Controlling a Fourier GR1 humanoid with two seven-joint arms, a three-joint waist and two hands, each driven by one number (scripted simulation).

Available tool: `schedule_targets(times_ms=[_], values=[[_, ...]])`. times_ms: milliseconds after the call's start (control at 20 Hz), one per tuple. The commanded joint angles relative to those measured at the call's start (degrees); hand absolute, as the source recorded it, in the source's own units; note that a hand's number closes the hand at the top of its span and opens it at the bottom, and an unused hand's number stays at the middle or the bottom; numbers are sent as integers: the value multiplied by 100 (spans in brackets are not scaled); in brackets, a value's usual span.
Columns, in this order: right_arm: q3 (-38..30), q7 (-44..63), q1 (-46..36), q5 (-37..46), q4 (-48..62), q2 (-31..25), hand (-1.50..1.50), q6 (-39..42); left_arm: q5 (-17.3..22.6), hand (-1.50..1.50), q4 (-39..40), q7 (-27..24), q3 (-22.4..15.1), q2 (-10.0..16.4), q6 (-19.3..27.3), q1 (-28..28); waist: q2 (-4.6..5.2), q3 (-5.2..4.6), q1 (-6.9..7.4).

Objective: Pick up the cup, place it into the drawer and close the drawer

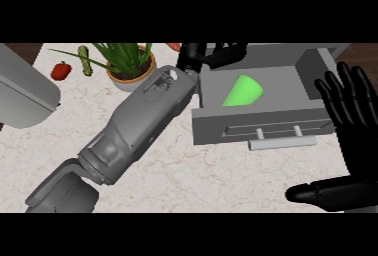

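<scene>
The bright green cup [244, 91] lies inside the open grey drawer [238, 125], on its floor left of the middle, touching neither hand; whether it stands upright or lies on its side cannot be told. The drawer is pulled out toward the near side from a grey cabinet [325, 55] at the far right of the pale marbled counter [221, 180]. Its front panel carries a light grey bar handle [280, 144] that juts toward the near edge. The grey left forearm [133, 130] runs diagonally from the near left corner up to the drawer's far left corner. There the black left hand [214, 54] hangs over the drawer's far rim, apart from the cup and partly cut off at the far edge of the view, so whether it is spread or closed cannot be told. The black right hand [347, 105] shows at the right edge, just beside the drawer's right wall. It is spread wide, with straight fingers pointing toward the far side and the thumb lying low at the near right, and it holds nothing. On the far left of the counter stand a green leafy plant in a tan pot [131, 64], a small red pepper [61, 70] and a slim green vegetable [85, 60]. A large rounded grey appliance [22, 95] fills the left edge.
</scene>
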Motion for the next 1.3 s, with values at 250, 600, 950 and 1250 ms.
schedule_targets(times_ms=[250, 600, 950, 1250], values=[[-14, 122, -414, -134, 119, -69, -150, 36, 103, -150, 476, 207, -923, 0, 439, -224, 68, 4, -209], [50, -172, -251, -203, 174, 70, -150, 124, 646, -150, 223, -39, -874, 0, 341, -169, 57, 1, -130], [-50, 155, -71, -711, -20, 48, -150, 215, 1294, -150, -216, -524, -456, 0, 13, -334, -15, -4, 49], [-94, 423, 48, -814, -494, -172, 150, 294, 1296, -150, -570, -681, -143, 151, -475, 358, -108, -11, 407]])
